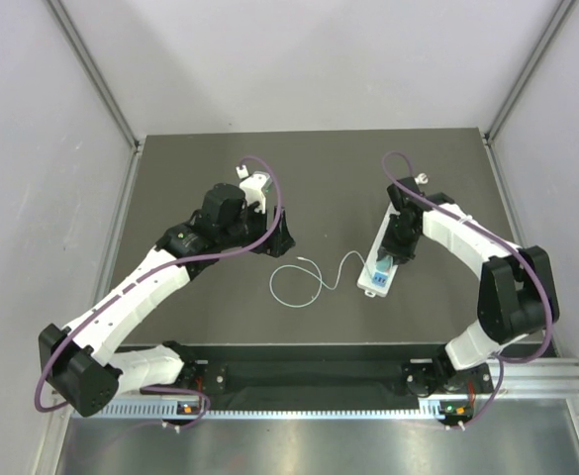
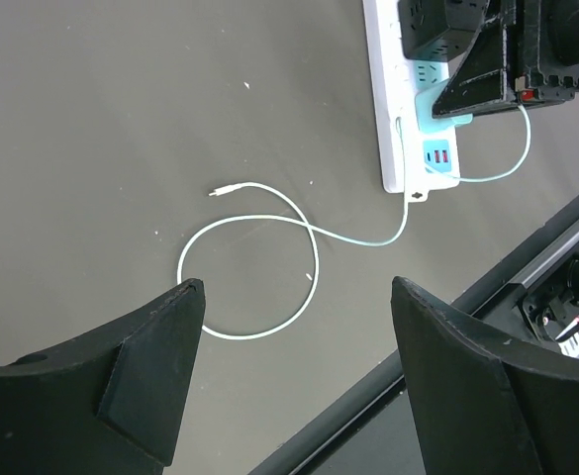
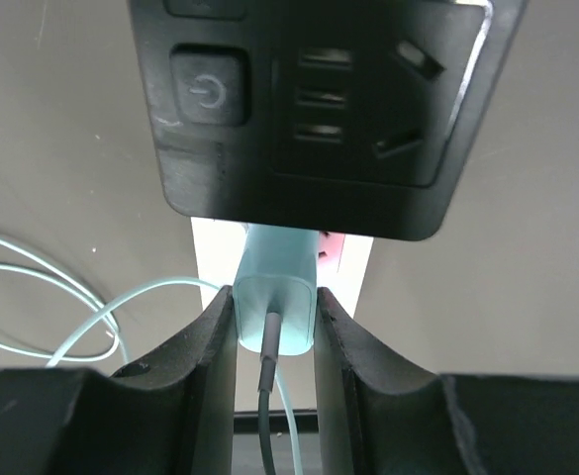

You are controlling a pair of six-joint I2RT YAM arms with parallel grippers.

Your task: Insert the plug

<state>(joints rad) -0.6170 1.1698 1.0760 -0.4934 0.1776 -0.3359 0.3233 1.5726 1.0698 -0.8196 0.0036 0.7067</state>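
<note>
Jaws of the right gripper (image 3: 276, 319) are narrow, pinching the pale blue plug (image 3: 276, 292) on both sides, its thin cable (image 2: 315, 287) trailing out of the near end. The plug sits at the near part of the white power strip (image 1: 382, 247), right of the worktop's (image 1: 319, 178) middle; how deeply it is seated I cannot tell. In the right wrist view a shadowed socket face with a power button and slots lies just beyond the plug. The cable runs left from the strip's near end and curls into a loose loop on the worktop. The left gripper (image 2: 297, 287) hangs above that loop, jaws wide, holding nothing.
</note>
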